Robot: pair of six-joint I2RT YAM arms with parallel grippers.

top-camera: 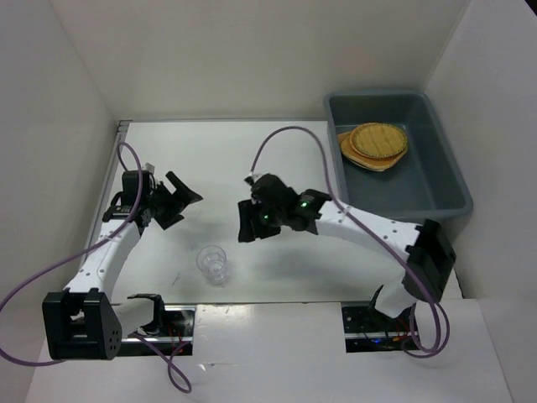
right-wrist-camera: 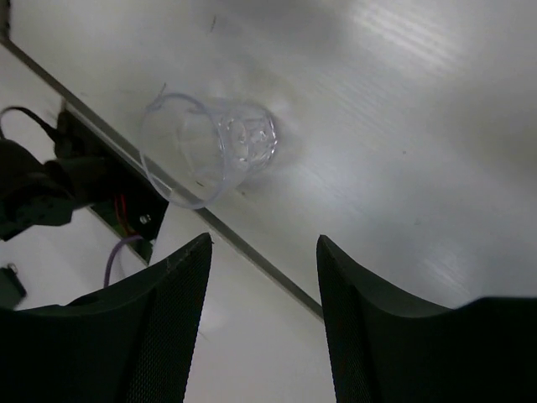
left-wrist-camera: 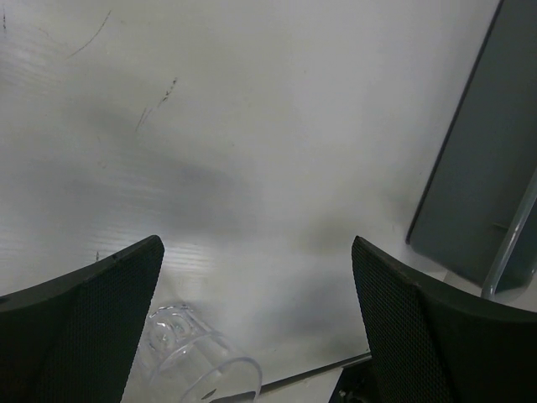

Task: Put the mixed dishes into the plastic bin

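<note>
A small clear ribbed cup [top-camera: 213, 263] stands on the white table near its front edge; it also shows in the left wrist view [left-wrist-camera: 193, 357] and the right wrist view [right-wrist-camera: 211, 149]. The blue-grey plastic bin [top-camera: 436, 178] is at the right, with tan-orange woven plates [top-camera: 376, 145] stacked inside at its left side. My left gripper [top-camera: 183, 205] is open and empty, left of and beyond the cup. My right gripper [top-camera: 250, 223] is open and empty, just right of and above the cup.
White walls enclose the table on the left, back and right. A dark wall of the bin [left-wrist-camera: 478, 185] shows at the right of the left wrist view. The table's front edge and arm bases [top-camera: 77, 323] lie near the cup.
</note>
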